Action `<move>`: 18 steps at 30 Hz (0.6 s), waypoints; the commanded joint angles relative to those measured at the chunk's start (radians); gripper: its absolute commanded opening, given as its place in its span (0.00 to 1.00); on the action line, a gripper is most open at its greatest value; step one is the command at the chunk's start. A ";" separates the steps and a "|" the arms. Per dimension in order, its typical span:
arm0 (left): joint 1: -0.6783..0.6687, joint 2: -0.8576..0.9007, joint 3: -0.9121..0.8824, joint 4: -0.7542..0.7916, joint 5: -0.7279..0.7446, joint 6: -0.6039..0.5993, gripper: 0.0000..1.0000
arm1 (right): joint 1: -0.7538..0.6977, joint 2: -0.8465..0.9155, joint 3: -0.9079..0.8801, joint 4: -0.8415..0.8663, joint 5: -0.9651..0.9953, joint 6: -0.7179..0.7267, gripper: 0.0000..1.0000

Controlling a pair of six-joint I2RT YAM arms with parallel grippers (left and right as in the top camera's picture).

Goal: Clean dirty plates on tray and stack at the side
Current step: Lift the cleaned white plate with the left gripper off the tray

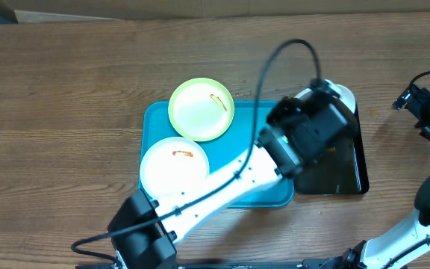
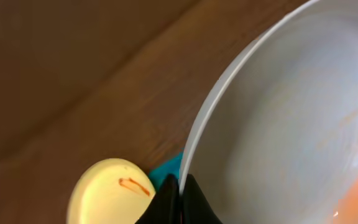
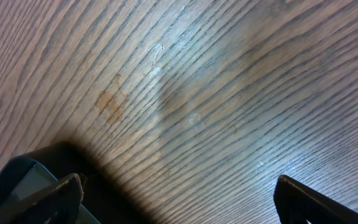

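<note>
Gripping the rim of a round white plate (image 2: 291,124), the left end effector (image 2: 179,194) is clenched on it over the far end of a narrow black tray (image 1: 351,168). A pale yellow-green round plate (image 1: 201,109) with an orange-red smear overlaps the far rim of the large turquoise plastic tray (image 1: 154,123). Another white smeared plate (image 1: 174,167) lies inside that tray. The right end effector (image 3: 176,193) hangs released over bare wooden bench (image 1: 66,90), well apart from both trays.

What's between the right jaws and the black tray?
Nothing but bare wooden table, shown in the overhead view. The right gripper, jaws open, sits clear of the black tray.
</note>
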 commanded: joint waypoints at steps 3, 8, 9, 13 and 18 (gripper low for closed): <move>-0.089 -0.005 0.024 0.085 -0.277 0.204 0.04 | -0.004 -0.025 0.010 0.004 0.002 0.003 1.00; -0.154 -0.005 0.024 0.183 -0.364 0.310 0.04 | -0.004 -0.025 0.010 0.004 0.002 0.003 1.00; -0.165 -0.005 0.024 0.199 -0.374 0.330 0.04 | -0.004 -0.025 0.010 0.004 0.002 0.003 1.00; -0.202 -0.005 0.024 0.260 -0.423 0.417 0.04 | -0.004 -0.025 0.010 0.004 0.002 0.003 1.00; -0.205 -0.005 0.024 0.361 -0.476 0.497 0.04 | -0.004 -0.025 0.010 0.004 0.002 0.003 1.00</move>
